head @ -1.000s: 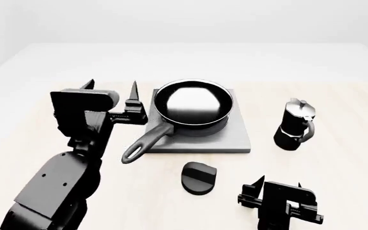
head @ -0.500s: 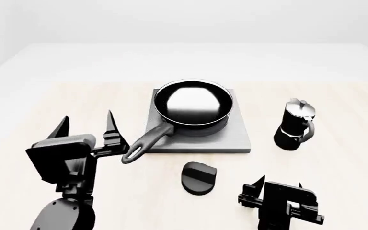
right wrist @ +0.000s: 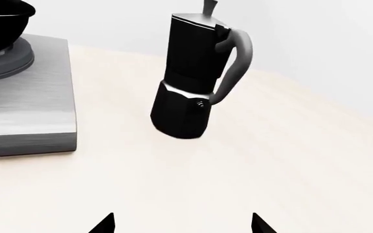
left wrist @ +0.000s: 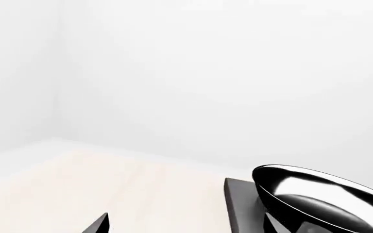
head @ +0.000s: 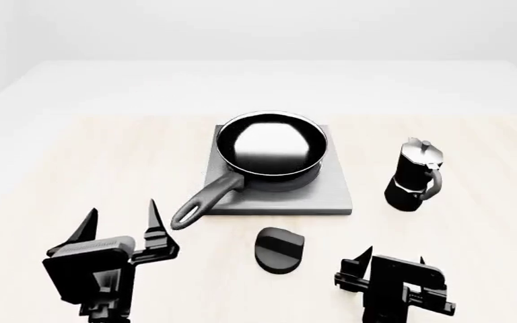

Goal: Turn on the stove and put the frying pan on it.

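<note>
While the frying pan (head: 272, 146) is sitting empty on the stove (head: 330, 195), both tools, left (head: 119, 225) and right (head: 392, 259), are hanging open and holding nothing; only the head view is showing the knob (head: 280, 249).

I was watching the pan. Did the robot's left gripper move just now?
Yes. The left gripper pulled back toward the robot, away from the stove, and now sits nearer than the frying pan handle tip.

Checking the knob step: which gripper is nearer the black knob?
Right. The right gripper sits just beside the knob, toward the moka pot's side; the left gripper is farther off, beyond the pan handle's end.
</note>
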`<state>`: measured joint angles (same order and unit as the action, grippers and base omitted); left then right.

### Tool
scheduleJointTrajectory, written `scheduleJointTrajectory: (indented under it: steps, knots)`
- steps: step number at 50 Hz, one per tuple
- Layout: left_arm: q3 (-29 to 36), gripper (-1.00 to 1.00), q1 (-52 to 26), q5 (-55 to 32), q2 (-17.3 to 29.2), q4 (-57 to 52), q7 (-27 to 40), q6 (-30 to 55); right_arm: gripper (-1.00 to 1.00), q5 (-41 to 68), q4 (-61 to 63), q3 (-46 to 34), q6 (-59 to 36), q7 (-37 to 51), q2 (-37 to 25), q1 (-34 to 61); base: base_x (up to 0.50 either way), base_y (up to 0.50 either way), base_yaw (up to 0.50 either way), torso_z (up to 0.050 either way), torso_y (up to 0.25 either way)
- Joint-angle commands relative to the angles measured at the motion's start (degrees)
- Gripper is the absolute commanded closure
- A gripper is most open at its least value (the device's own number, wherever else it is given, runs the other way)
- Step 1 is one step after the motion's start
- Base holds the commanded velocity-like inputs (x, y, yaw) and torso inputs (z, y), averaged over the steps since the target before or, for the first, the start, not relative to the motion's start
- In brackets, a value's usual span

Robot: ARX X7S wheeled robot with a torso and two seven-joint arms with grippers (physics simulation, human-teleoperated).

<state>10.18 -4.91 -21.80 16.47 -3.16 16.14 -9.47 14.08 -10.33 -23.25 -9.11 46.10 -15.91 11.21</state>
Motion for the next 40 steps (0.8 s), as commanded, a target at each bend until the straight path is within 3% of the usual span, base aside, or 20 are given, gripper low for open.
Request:
scheduleJointTrajectory:
  steps: [1, 16, 40]
  knots:
    - [-0.25, -1.0, 2.79, -0.55, -0.01, 1.86, -0.99, -2.98, -1.0, -0.08, -0.24, -0.11, 0.35, 0.15, -0.06, 0.0, 0.0, 0.0, 0.0, 0.0, 0.0]
    - [-1.1, -1.0, 3.24, -2.9, -0.25, 5.53, -1.43, -3.29, -1.0, -2.46, 8.97, -0.55, -1.1, 3.45, -2.31, -2.92, 0.0, 0.0, 0.0, 0.0, 0.0]
    - [-3.56, -1.0, 6.02, -7.24, 3.8, -7.45, 2.49, 1.44, -1.0, -4.61, 32.48, 0.52, -15.34, 8.61, -8.36, -6.15, 0.0, 0.0, 0.0, 0.0, 0.0]
